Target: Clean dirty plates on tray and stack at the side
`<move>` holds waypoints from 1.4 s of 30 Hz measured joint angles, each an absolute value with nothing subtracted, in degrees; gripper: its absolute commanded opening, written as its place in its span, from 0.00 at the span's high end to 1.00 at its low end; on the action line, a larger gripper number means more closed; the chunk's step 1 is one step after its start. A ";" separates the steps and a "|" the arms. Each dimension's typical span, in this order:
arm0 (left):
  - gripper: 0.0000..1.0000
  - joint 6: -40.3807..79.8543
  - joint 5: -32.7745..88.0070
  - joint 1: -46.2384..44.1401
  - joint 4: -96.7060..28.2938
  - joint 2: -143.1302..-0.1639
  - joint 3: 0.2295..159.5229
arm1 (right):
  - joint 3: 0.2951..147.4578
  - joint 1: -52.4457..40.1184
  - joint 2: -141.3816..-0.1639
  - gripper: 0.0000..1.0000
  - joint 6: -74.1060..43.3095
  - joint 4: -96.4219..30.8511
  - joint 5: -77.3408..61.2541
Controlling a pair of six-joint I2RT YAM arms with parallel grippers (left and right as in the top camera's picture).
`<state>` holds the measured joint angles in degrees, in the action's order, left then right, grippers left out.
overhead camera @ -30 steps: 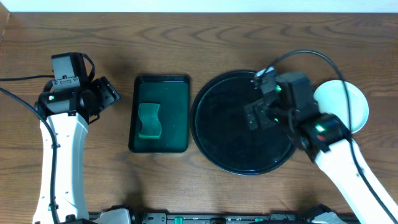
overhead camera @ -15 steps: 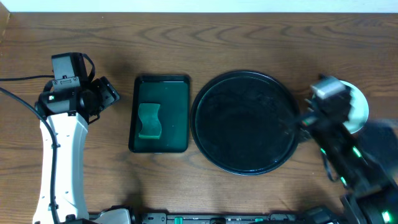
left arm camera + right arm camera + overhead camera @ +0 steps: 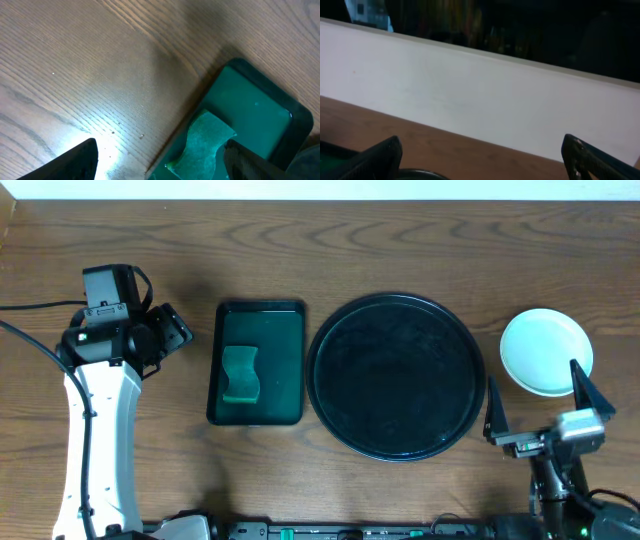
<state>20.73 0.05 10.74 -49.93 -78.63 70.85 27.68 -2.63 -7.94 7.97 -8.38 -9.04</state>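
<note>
The large round black tray (image 3: 397,376) sits right of the table's middle with nothing on it. White plates (image 3: 546,351) lie in one stack on the wood to its right; from above I see only the top one. My right gripper (image 3: 540,408) is open and empty near the front edge, below the stack, pointing toward the far wall; its wide-open fingertips (image 3: 482,160) show against the wall. My left gripper (image 3: 178,330) is open and empty at the far left, above bare wood beside the green tray; its fingertips (image 3: 160,162) frame that tray's corner.
A small rectangular dark green tray (image 3: 257,318) holding a green sponge (image 3: 240,374) lies left of the black tray; both also show in the left wrist view, tray (image 3: 260,95) and sponge (image 3: 205,142). A white wall (image 3: 485,95) backs the table.
My right arm has drawn back from over the black tray's right side to the front right edge, uncovering the plates. The left arm has not moved.
</note>
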 measured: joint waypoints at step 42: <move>0.20 20.73 0.05 10.72 -49.93 -78.63 70.85 | 0.36 0.03 -0.73 0.01 -4.62 -3.64 3.38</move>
